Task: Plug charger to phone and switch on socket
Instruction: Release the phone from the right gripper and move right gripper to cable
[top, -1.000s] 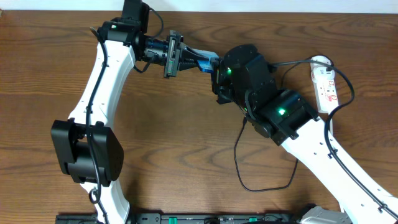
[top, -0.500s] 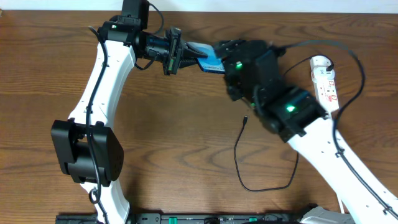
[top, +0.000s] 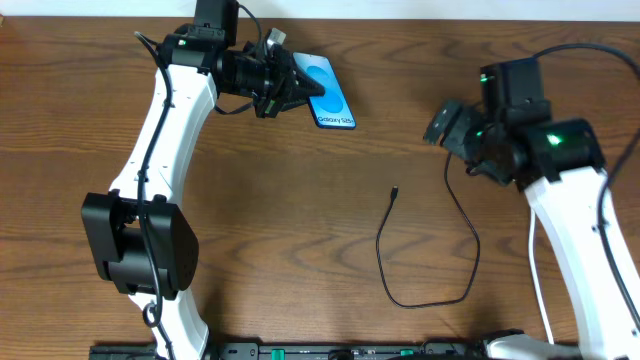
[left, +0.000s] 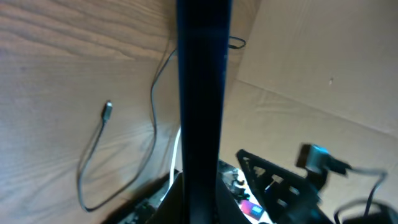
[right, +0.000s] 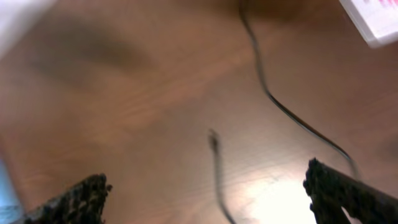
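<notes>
Contact is seen between the left gripper (top: 288, 88) and the phone (top: 333, 98); the fingers are closed on the middle of the phone's long side nearer the left arm, and the blue screen marked "Galaxy S25" is turned upward at the far side of the table (top: 300, 240); whether the phone's free side rests on the wood cannot be told. In the left wrist view the phone (left: 202, 93) is seen edge-on as a dark upright band, with the charger (left: 93, 155) lying on the wood beyond it.

The right gripper (top: 447, 124) is held well apart from the phone, on the right side of the table; in the right wrist view its jaws (right: 208, 198) are spread wide and nothing is held between them.

The charger (top: 430, 298) is laid loose on the table between the two arms, curved in an open loop; its small plug tip (top: 396, 190) is free on the wood, well apart from the phone and from both grippers; the same tip (right: 213, 138) is seen, blurred, in the right wrist view.

Of the socket (right: 373, 22) only a white corner with pink marks is shown, at the upper right of the right wrist view.
</notes>
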